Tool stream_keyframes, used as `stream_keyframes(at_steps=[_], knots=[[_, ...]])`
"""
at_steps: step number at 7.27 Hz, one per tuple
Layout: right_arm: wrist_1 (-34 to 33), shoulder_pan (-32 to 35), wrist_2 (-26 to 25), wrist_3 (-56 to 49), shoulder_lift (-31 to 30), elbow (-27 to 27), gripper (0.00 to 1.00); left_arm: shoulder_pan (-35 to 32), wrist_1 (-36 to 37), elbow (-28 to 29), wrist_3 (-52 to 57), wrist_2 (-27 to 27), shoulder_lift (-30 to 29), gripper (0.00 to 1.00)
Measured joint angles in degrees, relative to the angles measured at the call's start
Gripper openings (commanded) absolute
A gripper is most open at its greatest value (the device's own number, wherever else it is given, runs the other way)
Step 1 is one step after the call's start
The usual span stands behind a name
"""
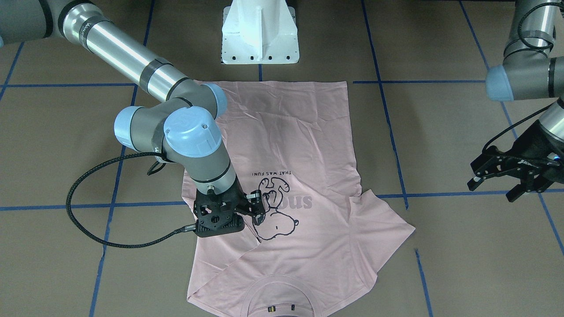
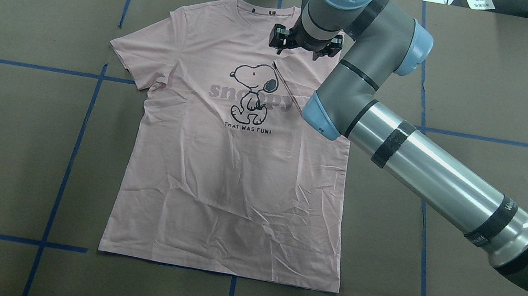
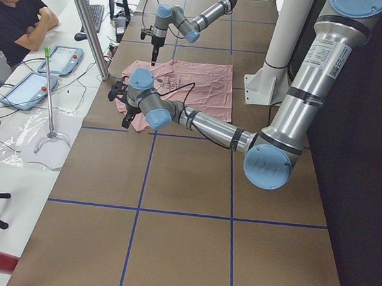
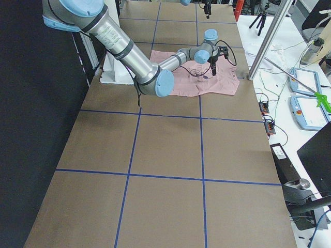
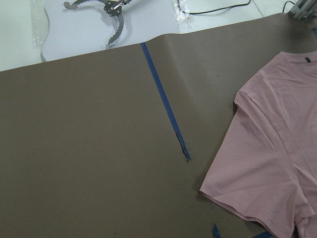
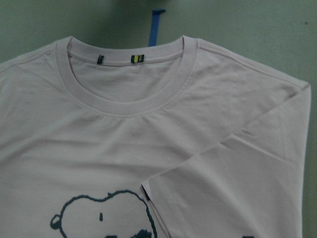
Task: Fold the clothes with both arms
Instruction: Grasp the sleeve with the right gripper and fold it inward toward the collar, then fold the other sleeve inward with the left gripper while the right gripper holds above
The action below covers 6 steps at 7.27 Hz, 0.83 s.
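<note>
The pale pink T-shirt (image 2: 227,179) lies flat and front up on the brown table, with the cartoon dog print (image 2: 252,90) showing. The sleeve on my right side (image 2: 301,82) is folded in over the chest, also seen in the right wrist view (image 6: 237,183). The other sleeve (image 2: 144,52) lies spread out. My right gripper (image 2: 303,51) hovers open and empty just above the folded sleeve, beside the dog (image 1: 275,215). My left gripper (image 1: 493,187) is open and empty, off the shirt, above bare table beyond the spread sleeve (image 5: 272,163).
The white pedestal block (image 1: 260,35) stands at the shirt's hem end. Blue tape lines (image 2: 80,140) cross the brown table. A seated person (image 3: 20,16) and tablets (image 3: 32,88) are on a side bench past the collar end.
</note>
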Motion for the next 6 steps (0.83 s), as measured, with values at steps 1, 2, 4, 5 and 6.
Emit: stream_keyframes(at_steps=[1,2,4,5,6], knots=[[-10.25,0.02,1.48,0.68,-1.30,6.50,1.00,4.06,0.03,0.08,-6.30,5.36,-0.90,1.00],[-19.08,0.14,2.15,0.92,-3.67,13.72,1.00,8.61,0.07,0.71,-12.15,11.41,-1.90,0.98],[-28.07,0.52,2.67,0.90,-10.99,26.89,1.00,14.96,-0.14,5.41,-19.66,22.37,-5.07,0.97],[-29.24,0.73,2.90,0.81,-13.30,30.21,1.00,16.28,-1.71,9.10,-21.31,25.97,-6.67,0.97],[-29.59,0.92,3.42,0.78,-14.41,31.78,1.00,16.93,-5.18,13.43,-22.00,28.14,-7.96,0.97]])
